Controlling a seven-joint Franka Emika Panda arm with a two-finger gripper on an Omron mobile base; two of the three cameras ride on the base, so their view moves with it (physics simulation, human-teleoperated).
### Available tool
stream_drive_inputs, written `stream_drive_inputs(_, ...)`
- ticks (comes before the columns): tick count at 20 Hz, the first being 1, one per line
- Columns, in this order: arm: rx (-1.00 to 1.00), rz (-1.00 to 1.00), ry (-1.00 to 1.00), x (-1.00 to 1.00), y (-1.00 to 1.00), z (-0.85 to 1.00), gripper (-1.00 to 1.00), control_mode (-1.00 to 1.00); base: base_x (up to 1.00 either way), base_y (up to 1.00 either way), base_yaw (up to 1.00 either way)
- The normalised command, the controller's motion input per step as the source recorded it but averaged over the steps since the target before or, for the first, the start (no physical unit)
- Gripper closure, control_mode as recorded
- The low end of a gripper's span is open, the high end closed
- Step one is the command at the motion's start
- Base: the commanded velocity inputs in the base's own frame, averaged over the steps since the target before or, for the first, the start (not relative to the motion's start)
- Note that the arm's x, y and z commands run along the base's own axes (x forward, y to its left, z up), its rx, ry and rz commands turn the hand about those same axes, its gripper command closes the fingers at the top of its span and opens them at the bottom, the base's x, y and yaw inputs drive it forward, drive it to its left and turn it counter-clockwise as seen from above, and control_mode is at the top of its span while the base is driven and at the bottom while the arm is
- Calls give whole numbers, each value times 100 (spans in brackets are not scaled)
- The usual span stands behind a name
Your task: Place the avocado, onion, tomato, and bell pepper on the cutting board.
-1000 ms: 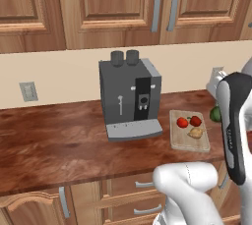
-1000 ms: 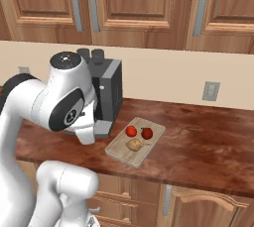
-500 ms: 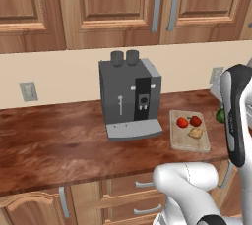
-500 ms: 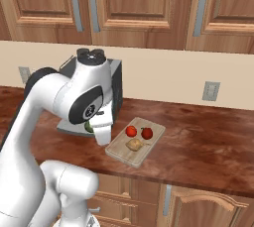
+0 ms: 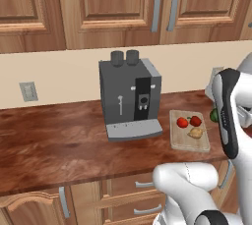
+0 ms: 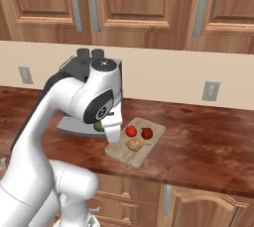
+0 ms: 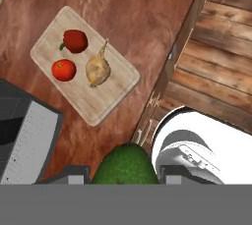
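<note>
A: How far along is the robot?

B: The tomato [image 7: 64, 70], bell pepper [image 7: 75, 41] and onion [image 7: 98, 69] lie on the cutting board [image 7: 107, 102].

A: And the avocado [image 7: 125, 165]?

B: Apparently clenched in the gripper [image 7: 123, 176], aloft beside the board; placing remains.

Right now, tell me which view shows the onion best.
The hand view: the onion lies unobstructed on the board, its pointed stalk plain, beside the tomato. In the left base view it is a small tan blob; in the right base view likewise small, next to the arm.
</note>
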Motion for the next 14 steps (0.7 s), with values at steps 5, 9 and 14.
stream_drive_inputs(5,0,0,0,45,-7,-28,100,-100,0,0,0)
stream_drive_inputs(9,0,0,0,45,-6,-34,100,-100,0,0,0)
stream_drive_inputs(14,0,0,1,46,-5,-41,100,-100,0,0,0)
